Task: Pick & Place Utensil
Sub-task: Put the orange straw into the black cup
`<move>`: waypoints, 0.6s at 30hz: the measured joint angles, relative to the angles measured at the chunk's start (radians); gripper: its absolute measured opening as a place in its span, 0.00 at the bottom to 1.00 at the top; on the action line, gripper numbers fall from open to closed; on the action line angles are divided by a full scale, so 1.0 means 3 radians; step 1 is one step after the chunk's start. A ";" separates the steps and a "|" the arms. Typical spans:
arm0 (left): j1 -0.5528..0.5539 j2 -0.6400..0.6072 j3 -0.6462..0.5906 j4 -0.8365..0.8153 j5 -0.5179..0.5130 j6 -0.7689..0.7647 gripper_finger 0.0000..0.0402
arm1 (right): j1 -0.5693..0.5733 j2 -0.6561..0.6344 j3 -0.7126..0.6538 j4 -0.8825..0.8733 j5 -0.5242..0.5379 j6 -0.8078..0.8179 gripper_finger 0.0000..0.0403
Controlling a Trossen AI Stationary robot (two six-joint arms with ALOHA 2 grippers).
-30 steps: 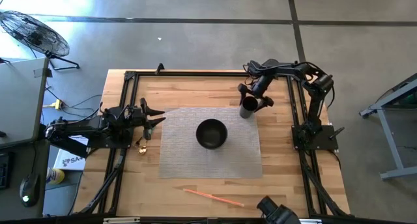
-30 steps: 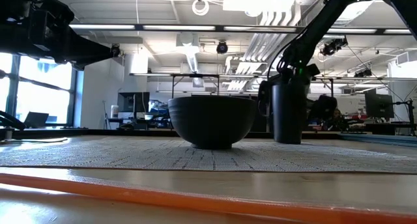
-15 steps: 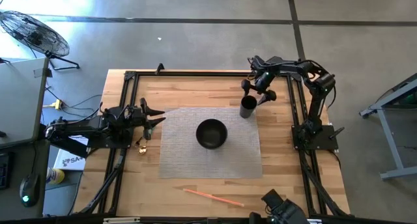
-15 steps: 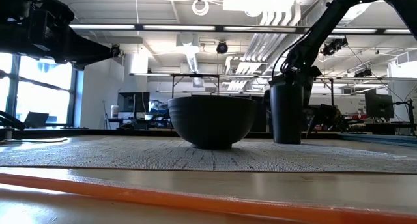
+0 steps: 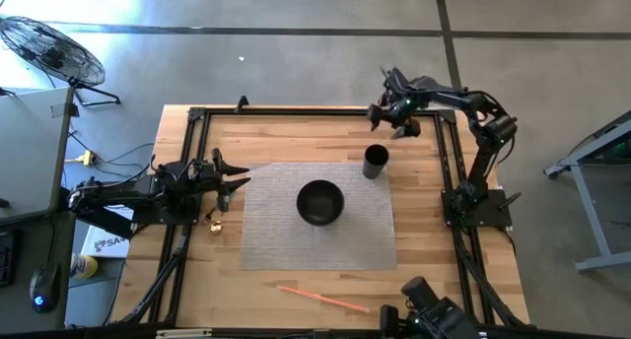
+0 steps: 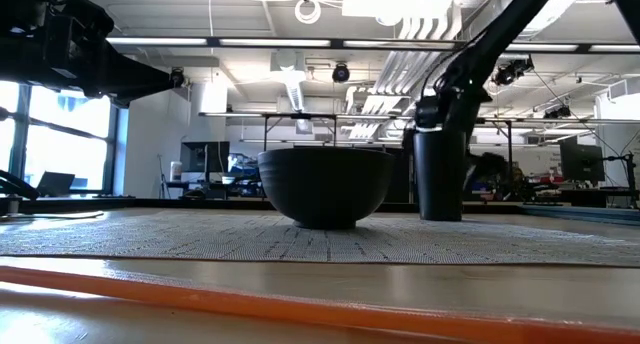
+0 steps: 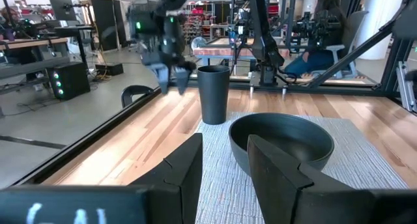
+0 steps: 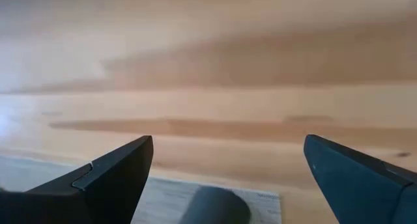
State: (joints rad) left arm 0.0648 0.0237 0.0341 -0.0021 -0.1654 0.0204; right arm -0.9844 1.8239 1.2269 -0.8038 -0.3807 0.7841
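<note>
Moved: since a second before, I saw the right gripper (image 5: pixel 395 113) draw back from the cup (image 5: pixel 375 163) toward the table's far edge; the cup stayed put.
Right jaws: stood wide apart, holding nothing, with bare wood between the fingers (image 8: pixel 111 175) in the wrist view.
Right arm pose: folded over the far right corner, gripper above the wood just beyond the cup.
Left gripper (image 5: pixel 229 176): parked at the left edge of the mat (image 5: pixel 286 236), pointing across at the bowl (image 5: pixel 320 202); jaws a little apart, empty.
Cup: upright on the mat's far right corner, apart from both grippers.
Bowl: at the mat's middle, near the cup, not touching.
Utensil (image 5: pixel 322 299): a thin orange stick lay on bare wood near the front edge, well apart from both arms.
Writing: a white box (image 5: pixel 100 243) beside the table by the left arm carried dark print, too small for me to read.
</note>
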 joint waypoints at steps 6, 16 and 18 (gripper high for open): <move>0.0000 0.0000 0.0000 0.0000 -0.0001 0.0001 0.30 | 0.0056 -0.0304 0.0342 0.0000 0.0475 -0.0135 0.97; 0.0001 0.0001 0.0000 0.0000 0.0000 0.0000 0.30 | 0.0837 -0.1000 0.0625 0.0086 0.1310 -0.0899 0.97; 0.0000 0.0000 0.0000 0.0000 0.0000 0.0000 0.30 | 0.1121 -0.1096 0.0625 0.0081 0.1438 -0.1028 0.97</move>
State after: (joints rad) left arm 0.0648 0.0238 0.0341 -0.0021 -0.1655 0.0204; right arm -0.6482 1.4952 1.4143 -0.7795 0.0507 0.4757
